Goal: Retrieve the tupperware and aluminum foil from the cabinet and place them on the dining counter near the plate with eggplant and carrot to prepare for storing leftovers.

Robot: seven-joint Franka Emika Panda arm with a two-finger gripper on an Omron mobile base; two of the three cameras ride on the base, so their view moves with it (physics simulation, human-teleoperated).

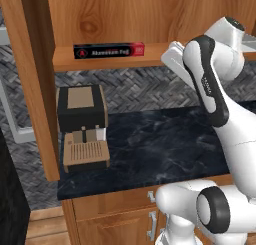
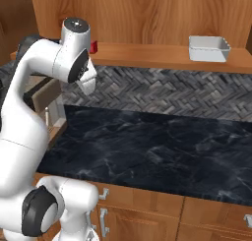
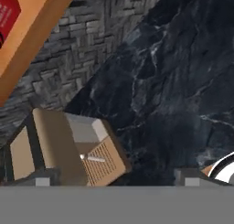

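1. The aluminum foil (image 1: 109,51) lies flat on the cabinet (image 1: 107,19) shelf; likely a light, stiff, slippery carton, so grip across its narrow width near mid-length
2. The tupperware (image 2: 209,48) sits on the same shelf, well apart; likely light, rigid
3. The gripper (image 3: 114,181) has its fingers spread wide, holding nothing
4. In the hand view the foil's red end lies at 10 o'clock, well apart from the fingertips

Grey herringbone tile wall (image 2: 162,90) backs a narrow black marble-look surface (image 1: 160,149); warm brown wooden drawers with metal handles (image 2: 147,213) sit beneath; a black-and-tan boxy countertop appliance (image 1: 82,126) stands at its left end.
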